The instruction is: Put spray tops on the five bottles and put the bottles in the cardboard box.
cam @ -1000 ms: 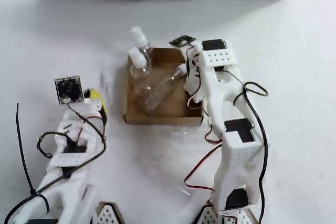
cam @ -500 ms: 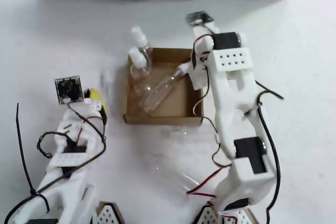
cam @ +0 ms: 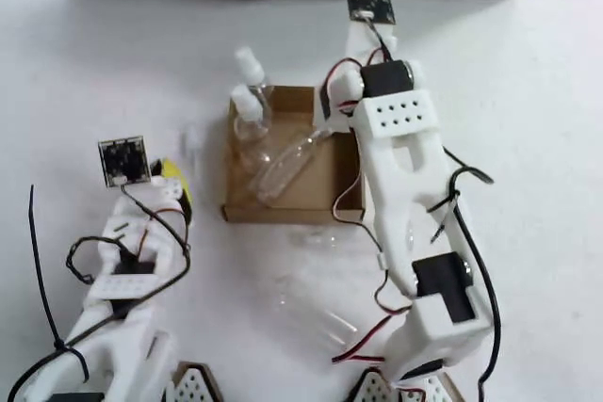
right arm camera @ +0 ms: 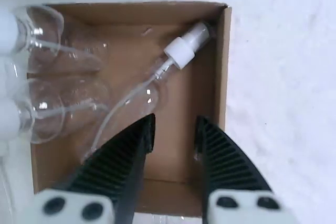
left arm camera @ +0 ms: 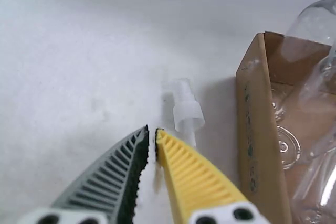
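The cardboard box (cam: 229,162) holds three clear bottles with white spray tops. Two stand upright at its far left corner (cam: 251,93); the third bottle (cam: 286,163) lies slanted across the floor. From the right wrist the lying bottle's spray top (right arm camera: 184,51) points to a corner. My right gripper (right arm camera: 175,129) hangs open and empty above the box (right arm camera: 223,66), beside that bottle. A loose spray top (left arm camera: 185,111) lies on the table left of the box (left arm camera: 252,129). My left gripper (left arm camera: 152,129) is shut and empty, its tips just short of that top (cam: 191,144).
Two clear bottles without tops lie on the white table in front of the box, one (cam: 316,239) close to it and one (cam: 313,313) nearer the arm bases. The right arm (cam: 400,138) stretches along the box's right side. A grey cushion edge runs along the far side.
The right arm has swung toward the far side of the table, drawing its gripper off the lying bottle's cap. The bottle stays in the box. The left arm has not moved.
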